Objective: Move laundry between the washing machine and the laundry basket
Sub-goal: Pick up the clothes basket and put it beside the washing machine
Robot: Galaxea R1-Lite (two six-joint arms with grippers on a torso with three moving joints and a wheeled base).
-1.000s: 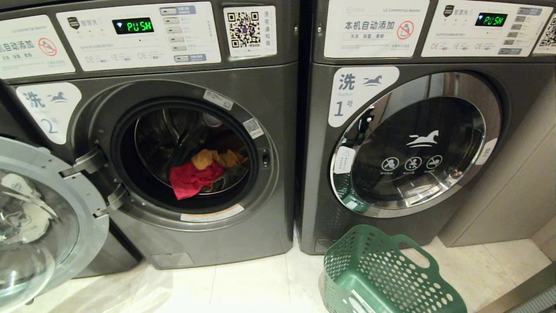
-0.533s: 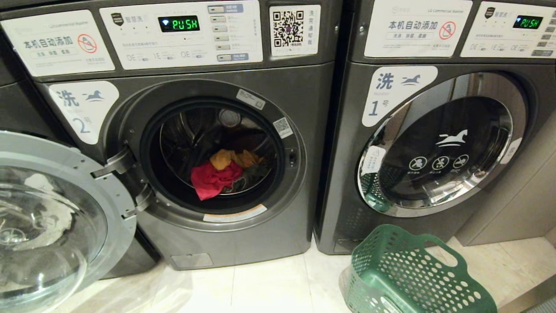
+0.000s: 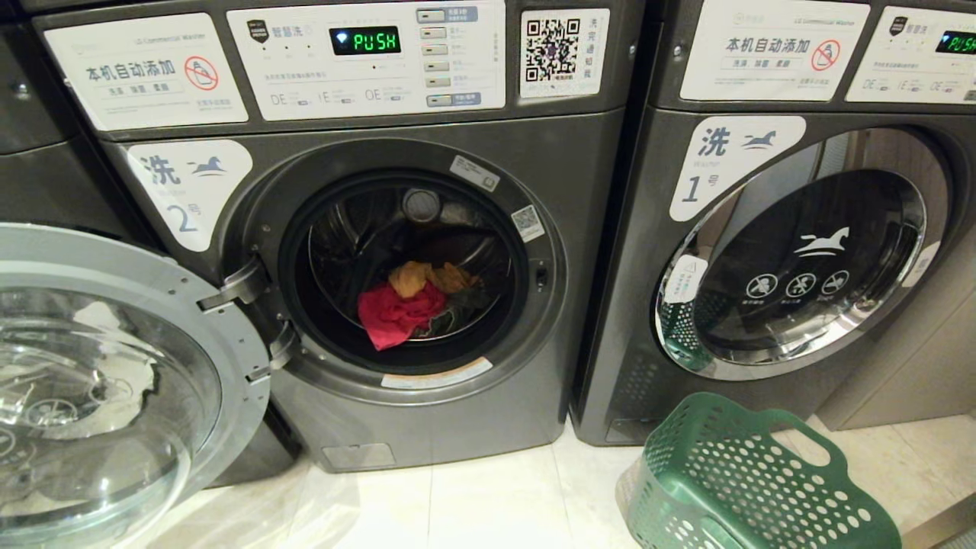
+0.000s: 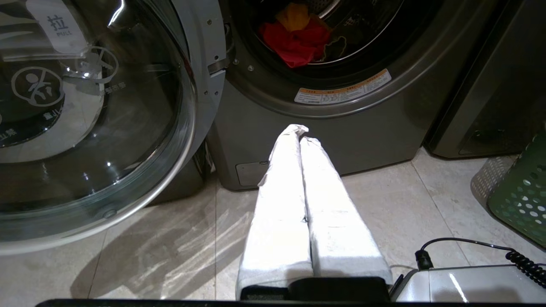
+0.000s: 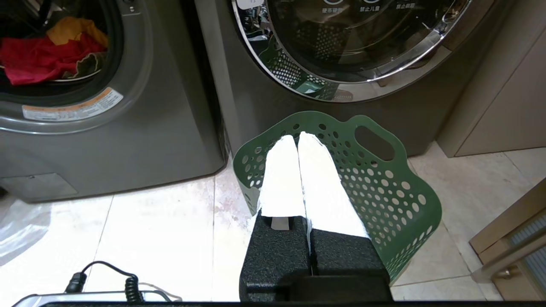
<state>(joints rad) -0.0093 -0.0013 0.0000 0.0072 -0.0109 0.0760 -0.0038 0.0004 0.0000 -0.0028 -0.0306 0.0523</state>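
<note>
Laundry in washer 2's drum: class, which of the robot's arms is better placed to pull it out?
Probably left. The left gripper, shut and empty, points at washing machine 2 below the laundry. The right gripper, also shut, hangs over the green laundry basket.

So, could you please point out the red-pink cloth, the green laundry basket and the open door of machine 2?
red-pink cloth (image 3: 396,314): head view, middle of the fabric in the drum.
green laundry basket (image 3: 770,488): head view, perforated side wall.
open door (image 3: 229,335): head view, grey rim near the hinge.
</note>
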